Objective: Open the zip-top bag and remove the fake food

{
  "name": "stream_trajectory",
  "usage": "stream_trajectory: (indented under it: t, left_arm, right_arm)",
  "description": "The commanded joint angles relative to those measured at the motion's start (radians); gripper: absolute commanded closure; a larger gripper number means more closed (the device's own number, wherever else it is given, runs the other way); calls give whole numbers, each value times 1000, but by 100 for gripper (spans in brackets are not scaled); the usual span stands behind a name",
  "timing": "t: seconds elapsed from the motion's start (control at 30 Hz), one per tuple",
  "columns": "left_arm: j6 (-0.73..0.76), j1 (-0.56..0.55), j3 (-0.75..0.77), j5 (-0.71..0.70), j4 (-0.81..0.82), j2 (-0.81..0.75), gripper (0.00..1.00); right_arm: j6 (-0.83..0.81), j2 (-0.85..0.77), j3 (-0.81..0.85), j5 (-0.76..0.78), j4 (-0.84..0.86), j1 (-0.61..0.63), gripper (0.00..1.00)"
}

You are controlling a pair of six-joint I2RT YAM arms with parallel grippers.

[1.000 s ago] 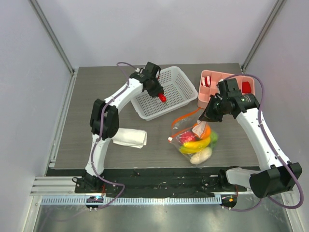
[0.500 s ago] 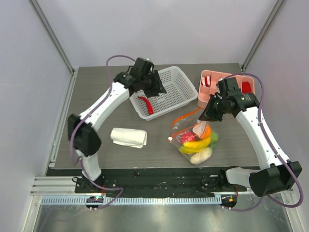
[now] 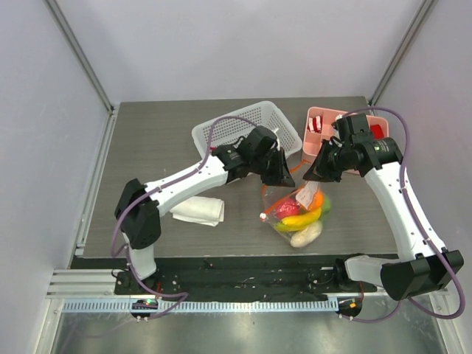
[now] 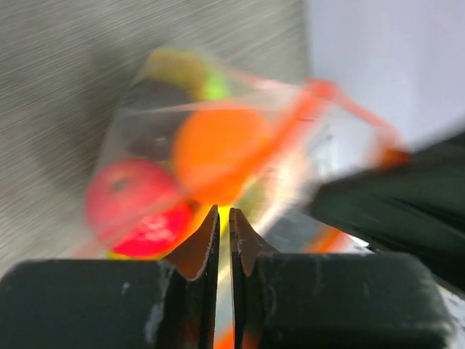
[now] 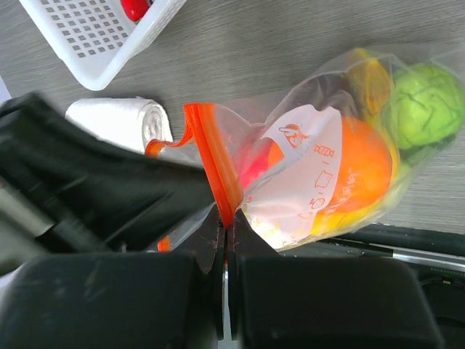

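Top view: the zip-top bag (image 3: 299,214) sits on the table (image 3: 147,147) near its front edge, in front of the pink bin (image 3: 324,131). The fake food (image 3: 302,220) is inside, and both grippers meet at its mouth.

Right wrist: right gripper (image 5: 225,222) jaws pressed together on the orange-red zip strip. White cloth roll (image 5: 116,120) and basket (image 5: 102,36) beyond.

Left wrist, blurred: left gripper (image 4: 224,218) jaws nearly together, empty, above the bag's mouth. Red apple (image 4: 123,200) and orange (image 4: 218,156) show.
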Motion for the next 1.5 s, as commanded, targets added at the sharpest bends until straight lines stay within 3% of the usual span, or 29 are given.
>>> stream_trajectory:
  t: [0.0,0.2,0.3,0.33,0.43,0.53,0.63,0.8,1.2,1.47]
  left_arm:
    - [18,2,-22,-27,23,-24,92]
    - [-1,-29,-32,44,63,45,84]
    - [-1,-49,-19,27,63,62,71]
    - [-1,-50,-19,20,60,65,61]
    - [5,-55,-38,3,57,63,46]
    - [5,-58,-68,15,92,72,35]
    - [11,-64,-85,30,158,98,31]
    - [-11,-67,-164,51,406,112,29]
    - [-55,-81,-222,70,643,207,29]
    - [-34,-101,-246,86,743,250,48]
  right_arm:
    - [-4,-12,41,-35,2,0,99]
    - [-16,-20,26,-41,2,0,99]
    - [-16,-21,24,-47,2,0,99]
    - [-13,-21,24,-47,2,1,99]
    - [-1,-21,21,-65,14,0,99]
    - [17,-30,0,-99,38,1,99]
    - [43,-43,-32,-122,58,-2,99]
    - [65,-50,-62,-134,71,0,99]
    - [54,-38,-78,-133,62,0,99]
    - [50,-46,-91,-114,55,0,99]
